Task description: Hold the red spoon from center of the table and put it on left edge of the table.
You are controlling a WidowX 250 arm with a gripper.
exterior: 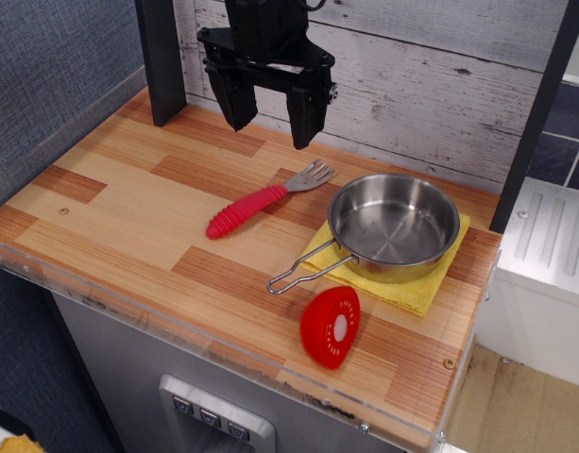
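The red spoon (261,202) lies flat near the middle of the wood-plank table (110,226). Its ribbed red handle points down-left and its silver tined head (313,175) points up-right toward the pan. My black gripper (273,123) hangs open and empty above the back of the table, behind and above the spoon's head. Its two fingers stand wide apart and touch nothing. The left part of the table is bare wood up to the grey wall.
A steel pan (393,225) with a wire handle (303,272) sits on a yellow cloth (412,288) at the right. A red disc with a white centre (331,326) lies near the front edge. A black post (161,57) stands at back left.
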